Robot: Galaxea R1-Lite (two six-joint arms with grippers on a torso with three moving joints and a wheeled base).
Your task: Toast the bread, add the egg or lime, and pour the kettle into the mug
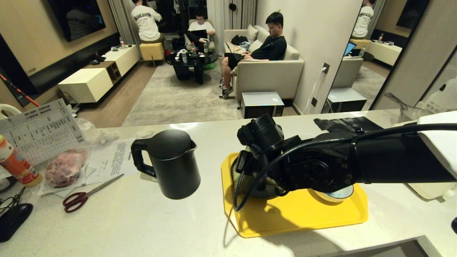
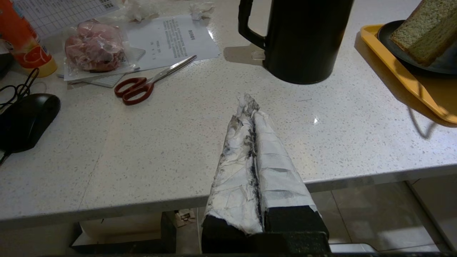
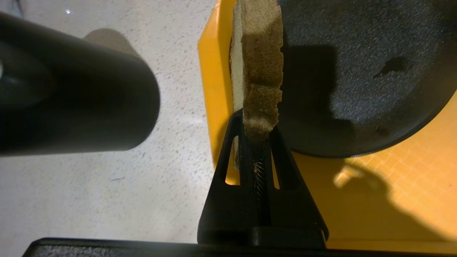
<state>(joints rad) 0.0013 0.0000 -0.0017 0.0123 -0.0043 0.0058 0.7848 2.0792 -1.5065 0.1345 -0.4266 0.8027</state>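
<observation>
Bread (image 3: 259, 67) clamped edge-on in right gripper (image 3: 259, 137).

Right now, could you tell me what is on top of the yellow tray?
On the yellow tray sits a dark round plate. The right tool pinches the bread on edge over it. From the head view, the right arm covers the far part of the tray.

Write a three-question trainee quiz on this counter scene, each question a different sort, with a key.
1. True or false: the right gripper is shut on the bread.
2. The kettle stands: A) on the yellow tray; B) on the counter beside it; C) on the black plate.
3. Fill in: the red-handled ___ lie by the papers.

Key: 1 true; 2 B; 3 scissors.
</observation>
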